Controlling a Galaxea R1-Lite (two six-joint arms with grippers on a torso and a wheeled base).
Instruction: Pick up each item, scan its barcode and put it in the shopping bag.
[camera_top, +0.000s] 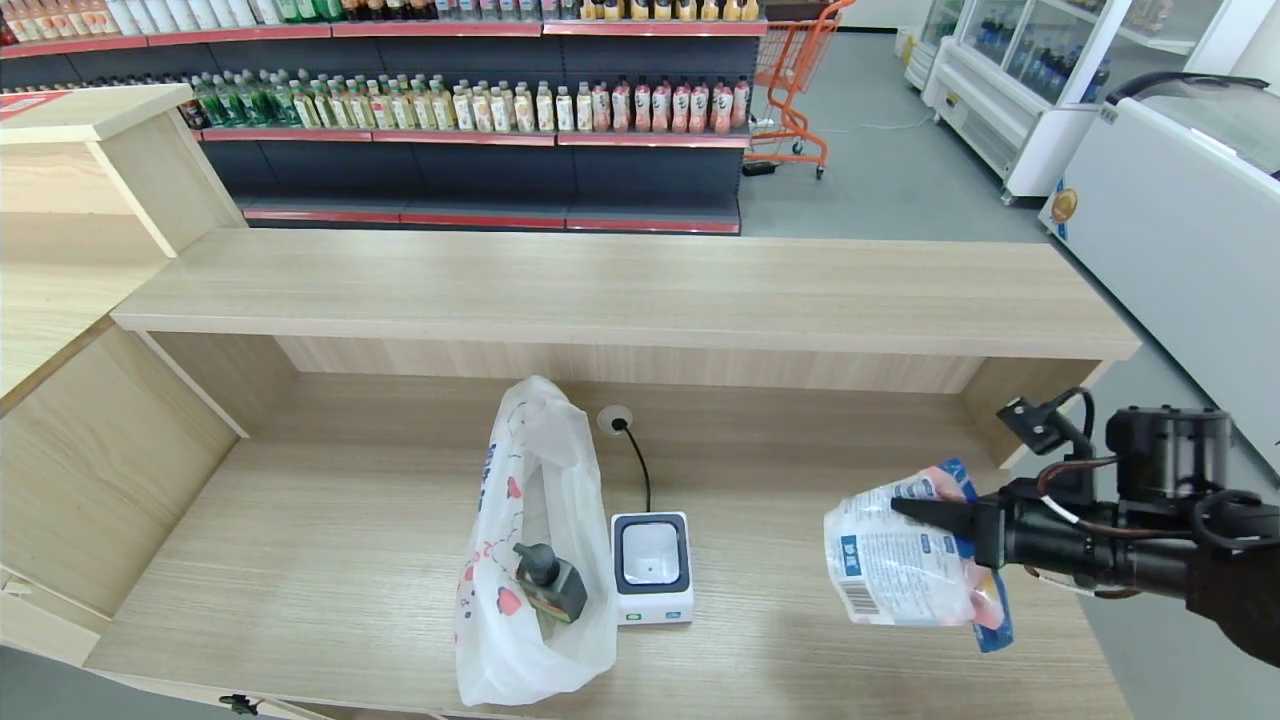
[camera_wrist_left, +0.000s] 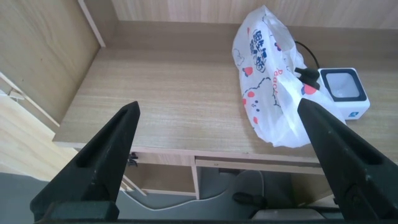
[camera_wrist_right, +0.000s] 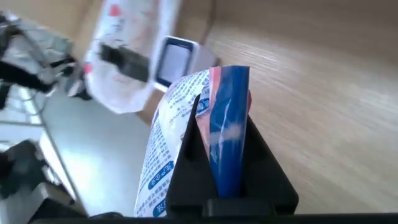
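The right gripper (camera_top: 908, 512) pinches a white-and-blue packet (camera_top: 890, 570) by its upper part, its fingers pressed onto both faces, the barcode at the packet's lower corner. The packet hangs above the wooden counter (camera_top: 300, 560), at 3 o'clock from the scanner (camera_top: 652, 565) and well apart from it. The shopping bag (camera_top: 545, 440) lies just beside the scanner at its 9 o'clock, a dark pump bottle (camera_top: 550, 582) inside. The left gripper (camera_wrist_left: 217, 109) is spread wide, holding nothing.
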